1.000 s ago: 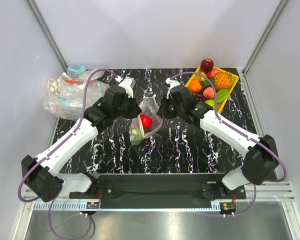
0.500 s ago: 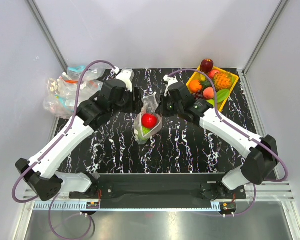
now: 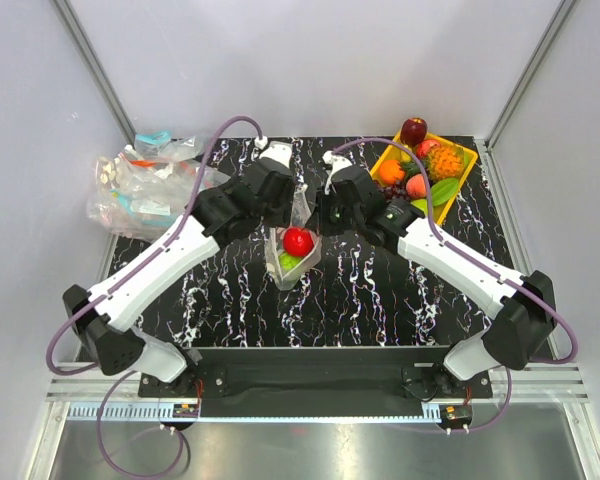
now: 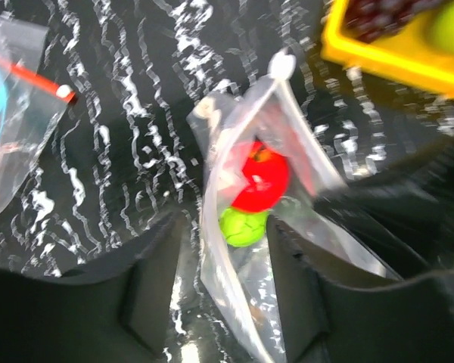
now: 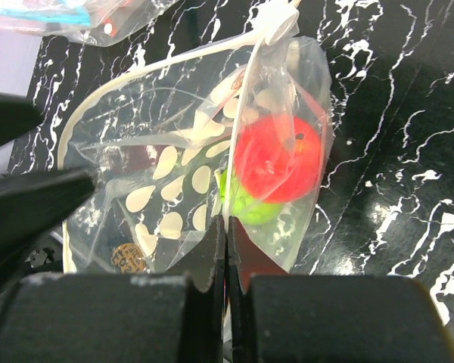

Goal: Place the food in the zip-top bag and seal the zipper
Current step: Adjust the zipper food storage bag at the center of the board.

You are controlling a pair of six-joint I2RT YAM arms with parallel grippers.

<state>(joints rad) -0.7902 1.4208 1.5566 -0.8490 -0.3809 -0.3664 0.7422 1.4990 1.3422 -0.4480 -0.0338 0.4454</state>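
The zip-top bag (image 5: 306, 83) is hanging upright over the middle of the black marbled table (image 3: 380, 290), mouth edge upward. The red round fruit (image 5: 278, 168) is sitting low inside it, and the small bumpy green one (image 5: 250, 208) is touching it from underneath. The zipper (image 5: 244, 106) is running as a pale strip down the bag's edge towards my right fingers. I am pinching that edge with my right gripper (image 5: 227, 234), its jaws pressed together on the plastic. I am holding my left gripper (image 4: 225, 227) with its fingers apart, close to the bag's free left edge. The yellow tray (image 3: 467, 170) with more fruit is lying at the far right corner. A heap of other clear bags (image 3: 140, 190) is lying at the far left.
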